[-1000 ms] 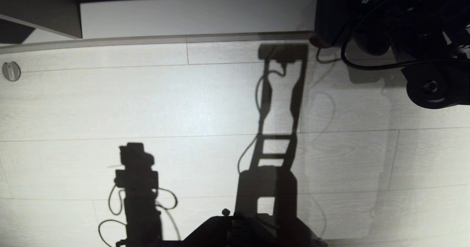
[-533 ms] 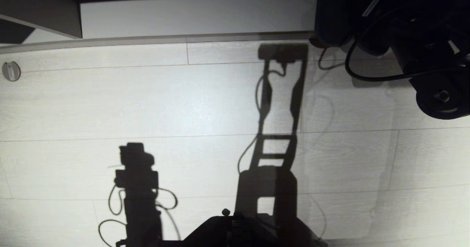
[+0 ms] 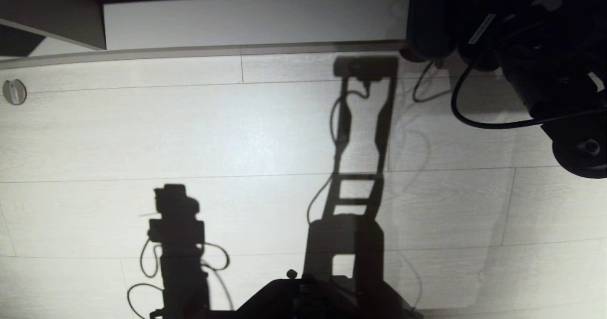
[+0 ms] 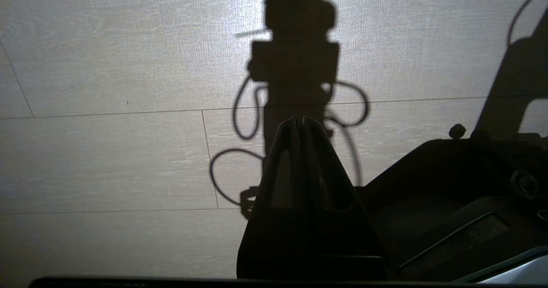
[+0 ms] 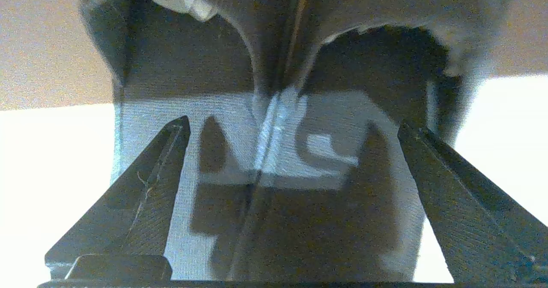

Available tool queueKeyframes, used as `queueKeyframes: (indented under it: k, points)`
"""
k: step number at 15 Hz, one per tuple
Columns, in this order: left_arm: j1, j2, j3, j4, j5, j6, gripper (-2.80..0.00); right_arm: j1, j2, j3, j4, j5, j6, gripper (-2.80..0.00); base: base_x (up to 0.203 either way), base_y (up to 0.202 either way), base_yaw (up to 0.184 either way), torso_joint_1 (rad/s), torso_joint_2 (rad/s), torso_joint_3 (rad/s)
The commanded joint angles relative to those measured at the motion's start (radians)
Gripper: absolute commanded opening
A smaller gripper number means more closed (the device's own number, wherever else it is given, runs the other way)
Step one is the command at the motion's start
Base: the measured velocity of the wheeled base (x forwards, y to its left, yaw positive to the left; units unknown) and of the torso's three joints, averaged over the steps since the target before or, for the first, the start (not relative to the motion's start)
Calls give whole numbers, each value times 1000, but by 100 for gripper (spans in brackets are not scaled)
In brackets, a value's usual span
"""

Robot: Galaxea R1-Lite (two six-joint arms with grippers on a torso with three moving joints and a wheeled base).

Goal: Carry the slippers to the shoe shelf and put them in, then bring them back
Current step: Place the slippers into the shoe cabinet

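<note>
- My right fingers point(image 5: 150, 185) are standing wide apart, gripping nothing; the right gripper point(image 5: 291, 124) is pointing straight at the slippers point(image 5: 299, 159), whose open heel ends are lying side by side, touching, just ahead of and between my tips.
- Risk 1: a tip is sitting v. near the fabric on each side. If I'm pulling back at a slant, one tip could be snagging a heel edge and dragging that slipper out of line w/ its partner.
- Risk 2: closing from here w/o going deeper means I'm pinching heel rims only. Soft fabric, so one slipper could be sliding out while the other is lifting.
- My left gripper point(image 4: 299, 119) is hanging parked high over the floor point(image 3: 189, 129), fingers pressed together, well apart from the work; no trouble there imo.
- Risk 3: the black cable point(image 3: 474, 120) is looping under my right arm point(image 3: 545, 72), just beside the pair. It could be hooking a slipper or the unit's edge during any sweep.
- Farthest: the shoe shelf point(image 3: 256, 18) w/ its pale base board is running along the far edge. The pair seems to be sitting at its right end, by the front lip; can't tell how far in. If only part-way in, a nudge could be tipping them back onto the floor.
</note>
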Motion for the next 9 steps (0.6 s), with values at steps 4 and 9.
queueKeyframes:
  k: [4,9]
  points:
    - [0,0,0,-1,0,-2,-280,5,-154,144,0,-5,0,0,0,0,0,0,0,0]
    - [0,0,0,-1,0,-1,-280,12,-329,290,44,-3,-11,-280,0,0,0,0,0,0]
